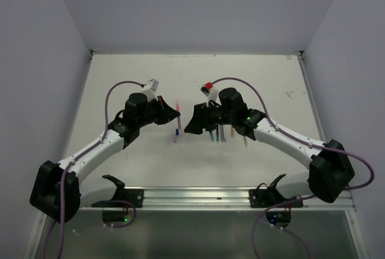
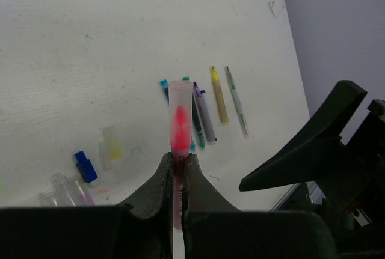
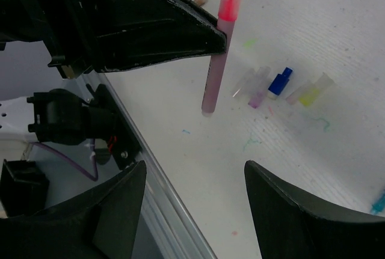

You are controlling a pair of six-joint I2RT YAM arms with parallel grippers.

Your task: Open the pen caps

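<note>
On the white table (image 1: 120, 91), left half, the left gripper (image 2: 178, 158) is clamped tight on the pink pen (image 2: 179, 121). We note the pen stands out beyond the fingertips, lifted off the surface. Its far end is a clear sleeve with pink showing through. We cannot tell whether that sleeve is a cap seated on the pen.

Loose caps lie on the table under and just beside that pen: two clear caps (image 2: 67, 187), one tinged purple, a blue cap (image 2: 86, 166) and a pale yellow cap (image 2: 112, 146). They lie close together in a short row.

The right gripper (image 3: 195, 166) faces the left one, close to it, with jaws spread wide and nothing between them. It is apart from the pink pen.

Further right, five pens lie side by side on the table: blue pen, teal pen (image 2: 196, 121), purple pen (image 2: 205, 118), yellow pen (image 2: 219, 95), grey pen (image 2: 237, 101). They are roughly parallel and well apart from the caps.
</note>
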